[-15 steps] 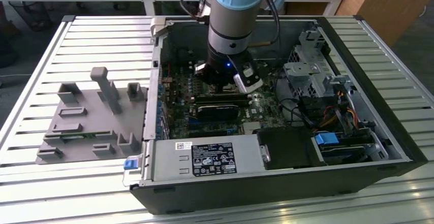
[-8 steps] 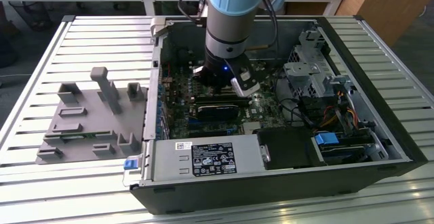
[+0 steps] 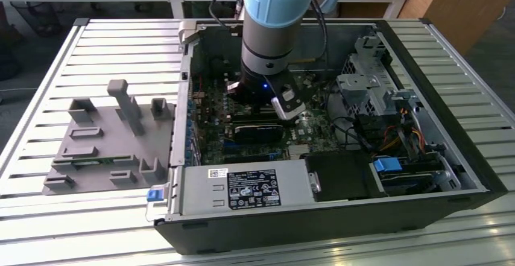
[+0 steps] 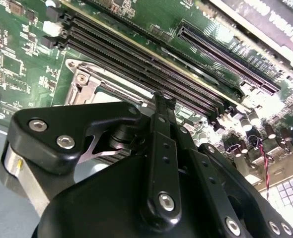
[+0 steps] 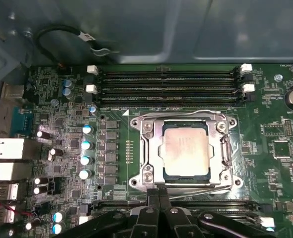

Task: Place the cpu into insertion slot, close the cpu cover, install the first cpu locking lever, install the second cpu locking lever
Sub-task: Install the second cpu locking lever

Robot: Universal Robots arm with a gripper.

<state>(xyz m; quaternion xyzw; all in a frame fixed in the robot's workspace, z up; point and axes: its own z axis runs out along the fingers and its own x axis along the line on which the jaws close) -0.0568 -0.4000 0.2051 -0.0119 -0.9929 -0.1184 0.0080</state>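
In the exterior view the open computer case lies on a slatted metal table. At its near edge sit the grey power supply box and a blue-tabbed drive bay; deeper in lies the green motherboard, with a bundle of coloured cables towards the exterior view's right. A grey fixture tray stands outside the case at the exterior view's left.

The arm comes straight down into the case, its wrist low over the board. In the first wrist view the gripper has its two black fingertips pressed together, shut on nothing as far as I can see, just beside the near edge of the socket. The second wrist view shows the gripper's linkage close above the same corner.

The cpu, pale silvery-beige and square, lies flat in the insertion slot. The cpu cover is folded down around it, framing the chip through its window. Thin wire locking levers run along the frame's sides; whether both are latched is hard to tell. Beyond the socket lie four long black memory slots
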